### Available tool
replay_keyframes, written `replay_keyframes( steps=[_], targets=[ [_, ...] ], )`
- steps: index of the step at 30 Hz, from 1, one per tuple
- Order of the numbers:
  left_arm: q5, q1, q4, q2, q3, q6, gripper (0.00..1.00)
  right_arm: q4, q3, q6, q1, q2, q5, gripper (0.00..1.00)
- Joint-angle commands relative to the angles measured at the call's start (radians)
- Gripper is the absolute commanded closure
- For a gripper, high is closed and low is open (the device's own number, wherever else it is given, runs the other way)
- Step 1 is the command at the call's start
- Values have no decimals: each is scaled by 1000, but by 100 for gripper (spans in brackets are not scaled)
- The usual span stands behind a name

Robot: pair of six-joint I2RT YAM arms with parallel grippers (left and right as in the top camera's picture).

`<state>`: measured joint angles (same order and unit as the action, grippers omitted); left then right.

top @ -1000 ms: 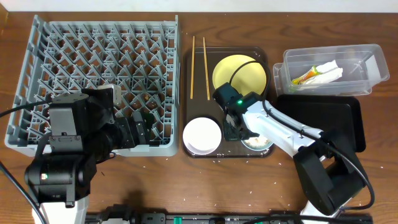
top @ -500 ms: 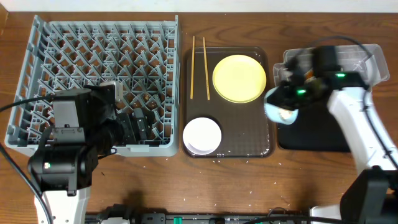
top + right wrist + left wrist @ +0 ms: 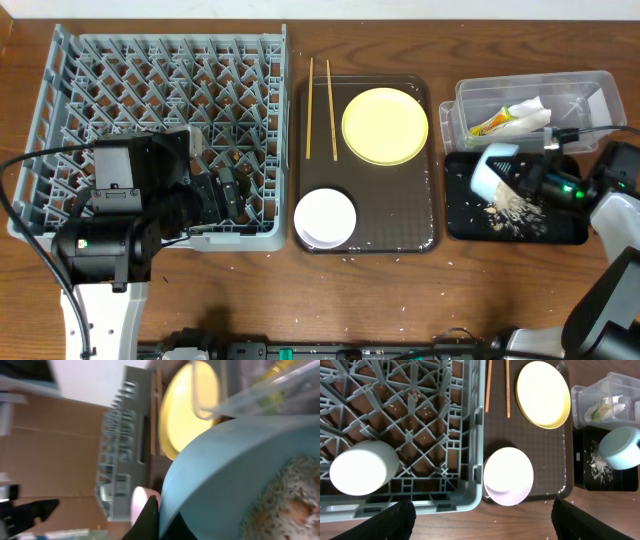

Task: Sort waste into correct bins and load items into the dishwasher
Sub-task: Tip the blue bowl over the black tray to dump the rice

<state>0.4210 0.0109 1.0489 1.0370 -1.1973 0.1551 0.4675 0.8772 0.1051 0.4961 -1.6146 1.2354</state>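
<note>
My right gripper (image 3: 522, 181) is shut on the rim of the light blue bowl (image 3: 494, 170), which is tipped on its side over the black tray (image 3: 565, 228). Whitish rice (image 3: 512, 205) lies scattered on that tray, and more rice (image 3: 292, 492) still sits inside the bowl (image 3: 235, 470). The clear tub (image 3: 590, 92) holds the white wrapper (image 3: 528, 112) and the orange-and-green sachet (image 3: 487, 124). My left gripper (image 3: 485, 525) hangs open over the dish rack's (image 3: 60, 90) front edge, holding nothing. A white cup (image 3: 362, 467) stands in the rack.
The brown serving tray (image 3: 395, 225) holds the yellow plate (image 3: 385, 125), the white bowl (image 3: 324, 217) and two chopsticks (image 3: 309, 105). Loose rice grains dot the wooden table (image 3: 400, 300) in front of the tray.
My right arm lifted the blue bowl off the brown tray, swung it right and tipped it over the black tray, where rice has spilled out. The left arm barely moved.
</note>
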Motion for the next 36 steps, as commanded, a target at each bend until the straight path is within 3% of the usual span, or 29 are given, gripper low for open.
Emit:
replay_keyframes(
  steps=[1, 7, 9, 15, 17, 19, 21, 22, 23, 24, 26, 27, 28, 30, 31, 32, 33, 34, 35, 36],
  targets=[
    [17, -2, 1, 1, -18, -17, 12, -11, -3, -40, 11, 5, 182, 99],
    [17, -2, 2, 1, -18, -17, 12, -10, -3, -41, 11, 5, 197, 99],
    [17, -2, 2, 1, -18, -17, 12, 16, -4, 114, 11, 5, 10, 99],
    [17, -2, 2, 1, -18, -17, 12, 11, -5, -95, 7, 5, 256, 99],
    [17, -2, 2, 1, -18, -17, 12, 22, -5, -27, 8, 5, 220, 99],
    [17, -2, 2, 1, -18, -17, 12, 21, -5, -74, 7, 5, 294, 99],
    [17, -2, 2, 1, -18, -17, 12, 26, -5, 60, 8, 5, 100, 99],
    [17, -2, 2, 1, -18, -17, 12, 39, -5, 48, 7, 5, 116, 99],
    [17, -1, 2, 1, -18, -16, 13, 48, -5, -85, -1, 5, 265, 99],
    [18, -2, 5, 1, -18, -16, 12, 50, -5, -89, -5, 5, 255, 99],
    [17, -2, 8, 1, -18, -16, 12, 54, -5, 62, -4, 5, 33, 99],
    [17, -2, 8, 1, -18, -16, 12, 50, -5, -79, -6, 5, 186, 99],
    [17, -2, 10, 1, -18, -16, 12, 50, -5, -125, -10, 5, 247, 99],
    [17, -1, 10, 1, -18, -16, 12, 59, -5, 75, -9, 5, 42, 99],
    [17, -2, 9, 1, -18, -16, 12, 71, -5, 38, -9, 5, 89, 99],
    [17, -1, 9, 1, -18, -16, 12, 71, -5, -127, -14, 5, 298, 99],
    [17, -2, 10, 1, -18, -16, 12, 70, -5, -117, -14, 5, 299, 99],
    [17, -2, 9, 1, -18, -16, 12, 67, -4, 42, -12, 5, 84, 99],
    [17, -2, 9, 1, -18, -16, 12, 78, -4, 25, -12, 5, 89, 99],
    [17, -1, 11, 1, -18, -16, 12, 75, -4, -166, -23, 5, 315, 99]
  ],
)
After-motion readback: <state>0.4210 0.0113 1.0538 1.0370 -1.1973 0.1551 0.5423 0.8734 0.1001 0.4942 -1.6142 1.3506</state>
